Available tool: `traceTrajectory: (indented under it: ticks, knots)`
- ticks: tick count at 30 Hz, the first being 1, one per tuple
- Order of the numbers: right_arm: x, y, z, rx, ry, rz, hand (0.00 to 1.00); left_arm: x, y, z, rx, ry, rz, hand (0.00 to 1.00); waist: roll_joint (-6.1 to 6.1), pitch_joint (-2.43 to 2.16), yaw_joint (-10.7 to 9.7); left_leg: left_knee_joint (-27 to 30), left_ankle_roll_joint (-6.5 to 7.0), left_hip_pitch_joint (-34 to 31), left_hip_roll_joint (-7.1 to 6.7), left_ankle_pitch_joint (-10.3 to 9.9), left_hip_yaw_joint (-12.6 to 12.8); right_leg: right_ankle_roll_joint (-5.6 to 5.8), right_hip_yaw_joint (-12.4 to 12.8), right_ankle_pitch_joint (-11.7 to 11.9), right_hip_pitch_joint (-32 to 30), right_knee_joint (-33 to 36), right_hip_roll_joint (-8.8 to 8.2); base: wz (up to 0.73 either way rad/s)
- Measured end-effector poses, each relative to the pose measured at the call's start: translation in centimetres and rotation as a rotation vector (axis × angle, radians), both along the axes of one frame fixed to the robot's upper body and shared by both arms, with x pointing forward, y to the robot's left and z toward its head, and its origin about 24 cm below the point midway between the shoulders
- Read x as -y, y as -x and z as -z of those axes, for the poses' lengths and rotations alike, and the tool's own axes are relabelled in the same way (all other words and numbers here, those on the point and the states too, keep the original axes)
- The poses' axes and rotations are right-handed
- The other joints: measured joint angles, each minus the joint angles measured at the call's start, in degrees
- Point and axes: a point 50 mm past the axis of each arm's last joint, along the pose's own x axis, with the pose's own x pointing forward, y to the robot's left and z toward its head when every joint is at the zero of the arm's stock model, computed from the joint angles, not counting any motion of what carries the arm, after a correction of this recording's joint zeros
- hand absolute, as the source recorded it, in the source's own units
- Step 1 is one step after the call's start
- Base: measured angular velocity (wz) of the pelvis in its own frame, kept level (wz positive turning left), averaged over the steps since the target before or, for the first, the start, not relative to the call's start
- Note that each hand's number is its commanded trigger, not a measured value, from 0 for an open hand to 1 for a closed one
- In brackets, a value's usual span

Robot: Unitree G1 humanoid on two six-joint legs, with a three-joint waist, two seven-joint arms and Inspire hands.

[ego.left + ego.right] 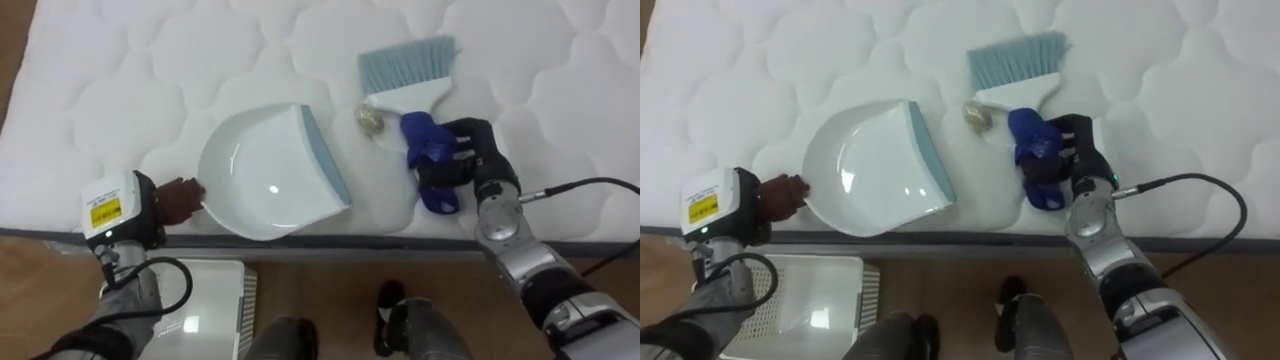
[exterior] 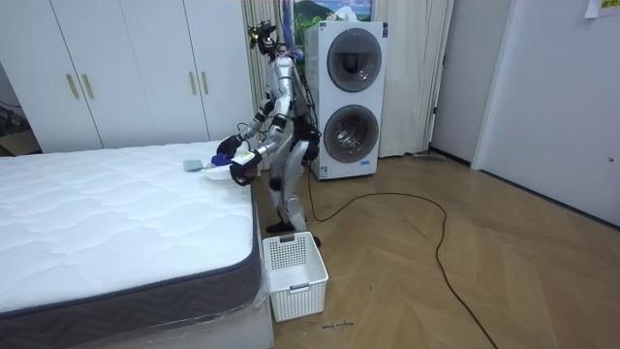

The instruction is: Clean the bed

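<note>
A white dustpan (image 1: 262, 168) with a grey-blue lip lies on the quilted white mattress (image 1: 150, 70) near its front edge, lip facing right. My left hand (image 1: 176, 200) is curled on the pan's brown handle. My right hand (image 1: 468, 152) is closing on the blue handle (image 1: 425, 142) of a hand brush, whose white head and pale blue bristles (image 1: 408, 62) point away from me and rest on the mattress. A small crumpled ball of litter (image 1: 370, 119) sits between the pan's lip and the brush head. In the room view I stand bent over the bed's (image 2: 107, 208) side.
A white slatted basket (image 2: 295, 276) stands on the wooden floor at the bed's corner, and it shows below the mattress edge (image 1: 205, 310) in the left eye view. Stacked washing machines (image 2: 349, 92) and white wardrobes (image 2: 136, 73) stand behind me.
</note>
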Motion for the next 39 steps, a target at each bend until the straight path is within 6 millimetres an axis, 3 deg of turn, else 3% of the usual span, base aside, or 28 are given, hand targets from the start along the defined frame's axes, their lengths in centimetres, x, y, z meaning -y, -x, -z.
traceTrajectory:
  ticks: [8, 20, 24, 28, 32, 35, 39]
  knots:
    - [0.4, 0.4, 0.1, 0.014, 0.103, -0.010, 1.00, -0.3, 0.2, 0.1, -0.004, 0.039, -0.048, 1.00, -0.10, 0.01, -0.4, -0.2, 0.72, -0.2, -0.59, -0.1, 0.0, 0.76, -0.3, 0.0, 0.0, -0.5, -0.66, 0.03]
    - [2.3, 1.5, 0.5, 0.017, 0.195, 0.048, 1.00, -0.4, 0.5, 0.8, -0.088, 0.062, -0.086, 1.00, -0.24, -0.05, -0.7, -0.4, 2.27, 0.2, -2.55, 0.1, -0.9, 2.50, -1.4, -0.4, 1.0, 0.0, -2.90, 0.09]
    - [2.7, 1.5, 0.4, 0.014, 0.247, 0.058, 1.00, -0.4, 0.2, 0.5, -0.086, 0.048, -0.086, 1.00, -0.54, -0.08, -0.9, -0.3, 2.82, 0.3, -3.43, 0.2, -1.1, 3.16, -1.1, -0.7, 0.9, 0.7, -3.81, 0.08]
    - [2.8, 1.3, 0.2, 0.019, 0.281, 0.056, 1.00, -0.3, -0.3, 0.1, -0.073, 0.044, -0.084, 1.00, -0.92, -0.10, -0.7, 0.1, 3.09, 0.1, -3.45, 0.0, -1.0, 3.46, -1.0, -0.6, 0.9, 0.7, -3.83, 0.01]
    - [3.1, 1.0, -0.1, 0.010, 0.384, 0.016, 1.00, -0.1, -1.1, -0.6, -0.056, 0.007, -0.054, 1.00, -2.32, -0.06, -0.3, 0.1, 3.26, 0.1, -3.35, 0.1, -0.8, 3.48, -1.1, -0.6, 0.7, 1.1, -4.20, 0.00]
    - [3.2, 0.5, -0.6, -0.006, 0.433, -0.010, 1.00, -0.2, -1.9, -1.5, -0.041, -0.042, -0.022, 1.00, -4.08, 0.08, -0.1, 0.5, 3.28, -0.3, -3.36, 0.1, -0.7, 3.34, -1.0, -0.7, 0.1, 1.8, -4.38, 0.00]
    - [4.0, -0.6, -2.1, -0.008, 0.596, -0.065, 1.00, 0.3, -3.0, -2.4, -0.025, -0.099, 0.038, 1.00, -5.83, 0.95, 0.4, 1.4, 3.56, -0.5, -3.35, -0.1, 0.1, 3.48, 0.2, -0.7, -0.6, 2.8, -4.35, -0.06]
